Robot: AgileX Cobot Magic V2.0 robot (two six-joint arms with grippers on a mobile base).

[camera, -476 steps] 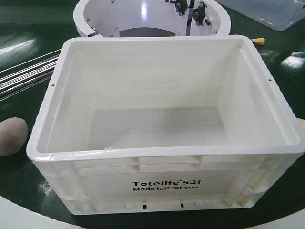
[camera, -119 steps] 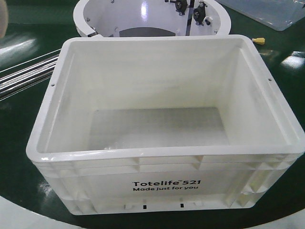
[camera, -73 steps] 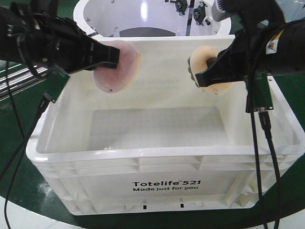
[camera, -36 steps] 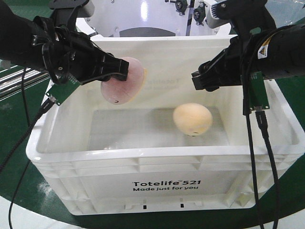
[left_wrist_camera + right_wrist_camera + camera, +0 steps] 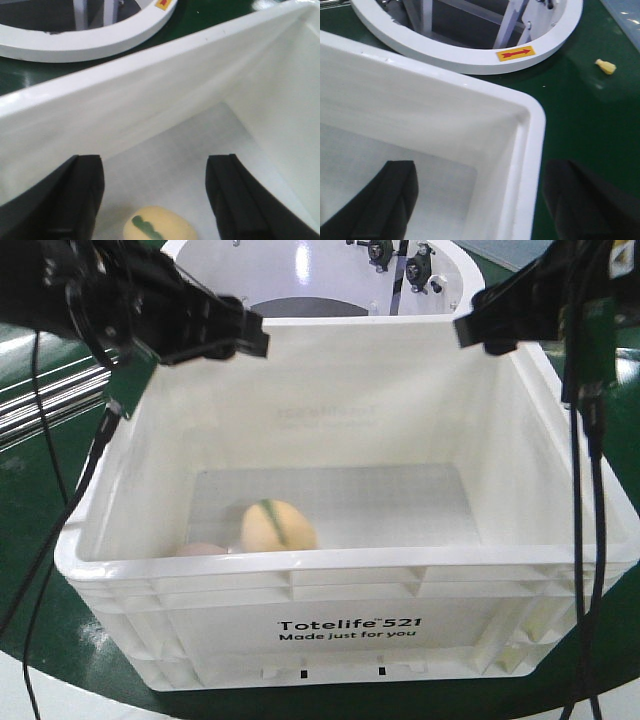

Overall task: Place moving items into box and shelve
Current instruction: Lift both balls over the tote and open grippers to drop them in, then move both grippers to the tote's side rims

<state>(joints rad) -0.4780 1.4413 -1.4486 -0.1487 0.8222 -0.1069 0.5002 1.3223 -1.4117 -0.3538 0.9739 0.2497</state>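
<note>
The white box (image 5: 350, 575) stands in front of me with both moving items on its floor. The yellow egg with a green stripe (image 5: 277, 525) lies near the front left. The brownish-pink lump (image 5: 200, 549) lies beside it, mostly hidden behind the front rim. My left gripper (image 5: 250, 338) hovers open and empty above the box's back left corner. In the left wrist view the egg (image 5: 160, 230) shows far below between the left gripper (image 5: 155, 167) fingers. My right gripper (image 5: 472, 330) is open and empty, and in its wrist view the right gripper (image 5: 480, 172) straddles the box's right back corner (image 5: 530, 112).
A white ring-shaped fixture (image 5: 320, 295) stands just behind the box, bearing a yellow arrow label (image 5: 515, 52). Metal rods (image 5: 50, 400) lie at the left on the green table. A small yellow scrap (image 5: 605, 66) lies to the right of the ring.
The left gripper has let go of the pink lump, which now lies on the box floor. The egg has rolled to the front left. Both arms have drawn back.
</note>
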